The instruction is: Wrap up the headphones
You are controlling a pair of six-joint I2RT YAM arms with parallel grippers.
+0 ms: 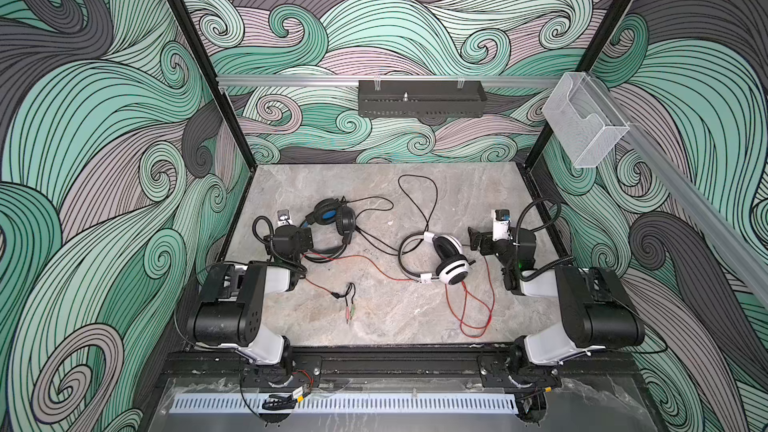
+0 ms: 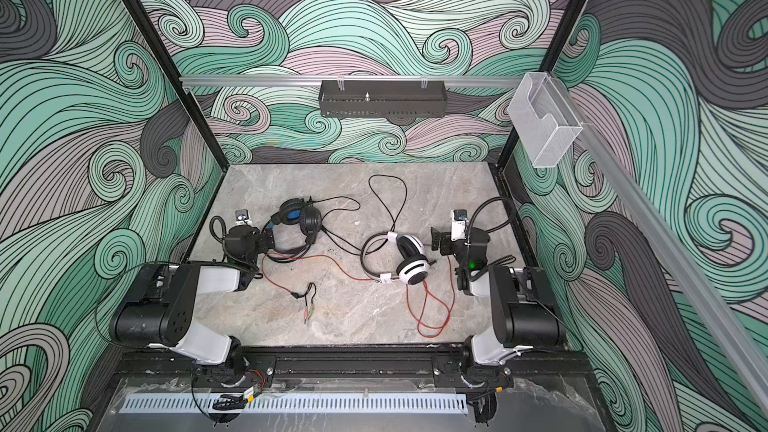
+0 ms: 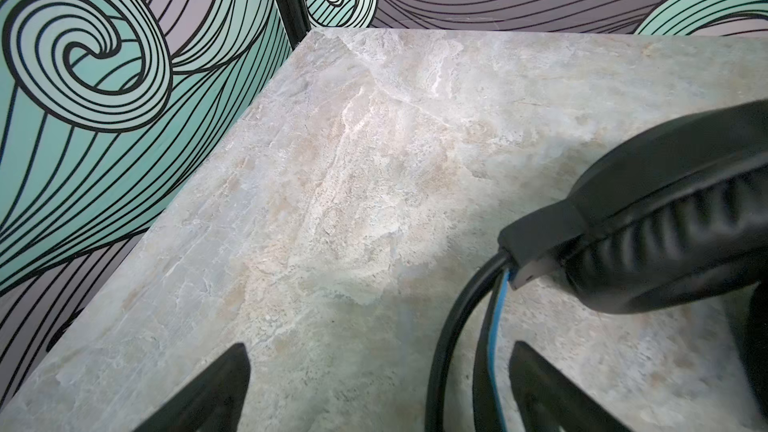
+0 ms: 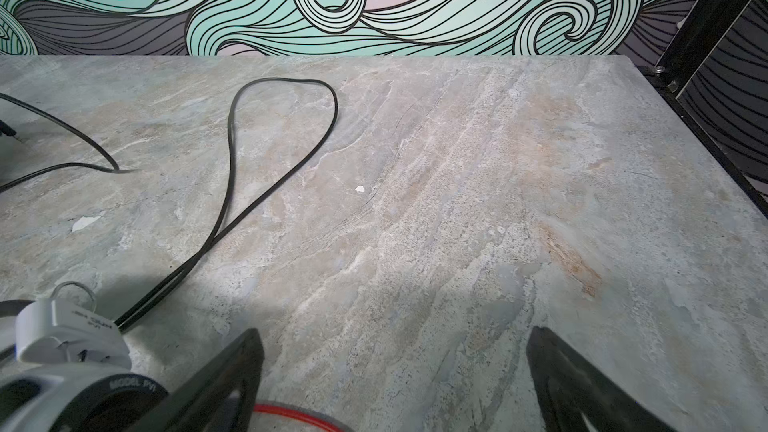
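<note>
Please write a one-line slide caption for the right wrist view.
Open right tool over the marble-look table, beside the white headset, with a black cable loop lying ahead.

The tabletop's [image 4: 540, 160] far right corner lies open; black cable [image 4: 286, 80] loops across the middle, red cable [image 1: 491, 305] nearer the front.

Black headset [image 1: 345, 220], blue headband lining, black cable [image 4: 282, 80]; white headset [image 1: 455, 271], black cushions, red cable [image 4: 274, 408]; grey-beige marbled tabletop [image 1: 374, 317]; walls [image 1: 104, 139] patterned in teal, mauve and grey swirling waves.
</note>
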